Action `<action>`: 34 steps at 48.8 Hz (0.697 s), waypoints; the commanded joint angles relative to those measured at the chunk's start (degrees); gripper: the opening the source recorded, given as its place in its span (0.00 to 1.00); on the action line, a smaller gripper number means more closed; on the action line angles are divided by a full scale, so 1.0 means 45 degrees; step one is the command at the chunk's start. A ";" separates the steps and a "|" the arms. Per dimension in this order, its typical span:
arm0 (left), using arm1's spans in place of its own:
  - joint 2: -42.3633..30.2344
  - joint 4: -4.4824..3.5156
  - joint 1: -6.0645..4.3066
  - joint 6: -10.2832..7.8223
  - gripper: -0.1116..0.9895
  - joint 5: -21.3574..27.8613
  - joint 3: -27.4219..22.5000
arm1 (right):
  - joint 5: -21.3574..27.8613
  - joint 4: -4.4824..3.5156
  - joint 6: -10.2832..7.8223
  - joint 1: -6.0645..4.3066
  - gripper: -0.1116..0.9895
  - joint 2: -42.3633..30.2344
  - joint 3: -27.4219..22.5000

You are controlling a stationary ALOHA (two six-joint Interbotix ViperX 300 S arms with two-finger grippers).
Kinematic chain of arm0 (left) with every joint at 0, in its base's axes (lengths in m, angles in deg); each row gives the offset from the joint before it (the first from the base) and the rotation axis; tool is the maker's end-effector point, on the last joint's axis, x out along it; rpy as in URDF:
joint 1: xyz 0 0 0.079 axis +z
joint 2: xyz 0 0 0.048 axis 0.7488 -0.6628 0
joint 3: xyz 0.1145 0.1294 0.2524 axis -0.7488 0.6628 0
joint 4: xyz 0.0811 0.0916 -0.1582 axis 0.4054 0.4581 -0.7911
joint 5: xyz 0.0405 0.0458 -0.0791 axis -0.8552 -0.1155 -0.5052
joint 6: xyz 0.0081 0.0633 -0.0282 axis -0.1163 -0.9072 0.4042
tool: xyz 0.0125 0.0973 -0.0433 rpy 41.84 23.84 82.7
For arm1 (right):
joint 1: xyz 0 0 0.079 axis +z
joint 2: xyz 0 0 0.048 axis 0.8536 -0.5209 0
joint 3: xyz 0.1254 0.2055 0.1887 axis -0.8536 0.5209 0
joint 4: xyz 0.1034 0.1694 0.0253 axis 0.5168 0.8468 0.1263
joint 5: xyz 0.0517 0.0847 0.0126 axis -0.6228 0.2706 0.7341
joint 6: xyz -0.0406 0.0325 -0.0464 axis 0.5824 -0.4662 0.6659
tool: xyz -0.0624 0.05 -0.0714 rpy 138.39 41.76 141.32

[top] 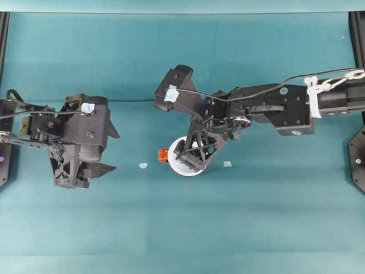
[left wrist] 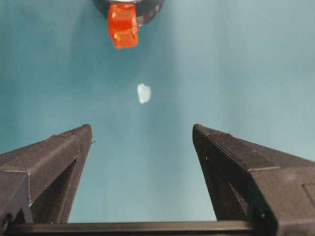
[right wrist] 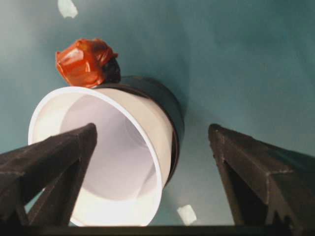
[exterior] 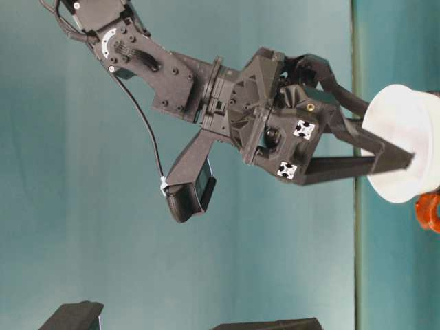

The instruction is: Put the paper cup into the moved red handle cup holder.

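Paper cup: the white paper cup [right wrist: 106, 162] is sitting in the mouth of the red handle cup holder [right wrist: 165, 110] near the middle of the worktop [top: 256, 228], its rim appearing tilted above the holder's black wall.

Right gripper: the right gripper [right wrist: 152, 167] is standing over the cup with its fingers spread wide. One finger [right wrist: 54, 157] is crossing the cup's open mouth and the other is standing out past the holder's far wall; neither looks to be pressing the cup.

Key relation: the cup is lying with only one wall between the right fingers, its axis running roughly upright. The right arm is by far the nearer.

Left gripper: the left gripper [left wrist: 142, 177] is waiting toward the worktop's left edge, fingers parted and gripping nothing, aimed at the red handle [left wrist: 123, 25].

Surroundings: pale scraps [top: 142, 165] are lying beside the holder, out of the way.

Judgement: the placing looks nearly done; a clean lift-off will be needing the finger inside the rim to clear without dragging the cup.
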 commanded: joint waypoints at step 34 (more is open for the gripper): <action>0.0078 0.0020 0.0020 0.0039 0.92 -0.0098 -0.0020 | 0.0020 -0.0430 0.0098 0.0117 0.95 0.2793 0.0039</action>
